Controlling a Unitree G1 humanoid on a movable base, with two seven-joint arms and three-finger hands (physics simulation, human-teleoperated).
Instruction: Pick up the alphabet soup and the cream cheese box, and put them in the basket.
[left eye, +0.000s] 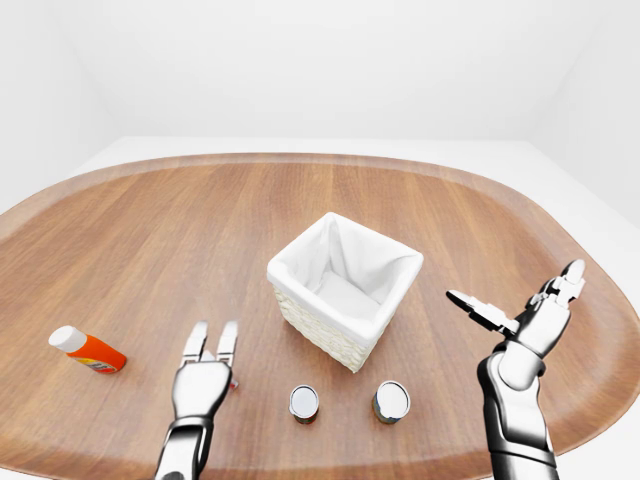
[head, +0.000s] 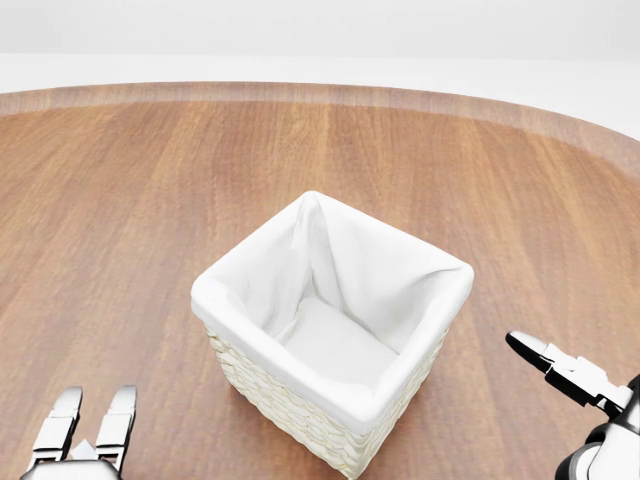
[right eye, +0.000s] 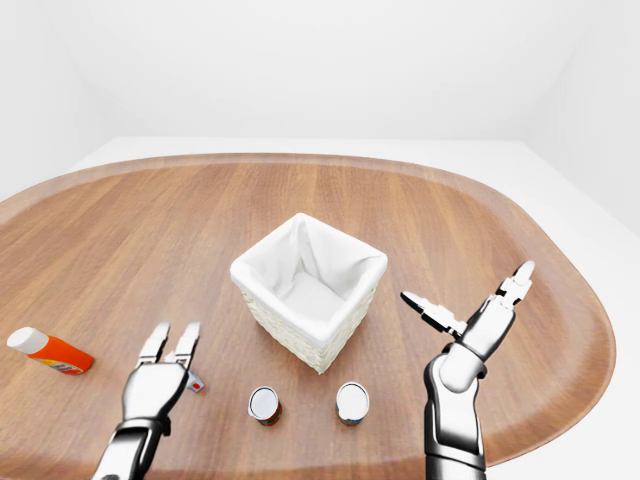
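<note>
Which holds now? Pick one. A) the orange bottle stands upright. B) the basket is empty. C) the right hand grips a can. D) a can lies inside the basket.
B: the basket shows only its bare white liner, and both cans stand on the table below it in the left-eye view.

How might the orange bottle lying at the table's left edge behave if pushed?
The orange bottle lies on its side on the table, so it would probably roll rather than slide. It looks small and plastic, likely light. Its smooth rounded body may slip in a robot hand.

Head view closer; eyes wider
</note>
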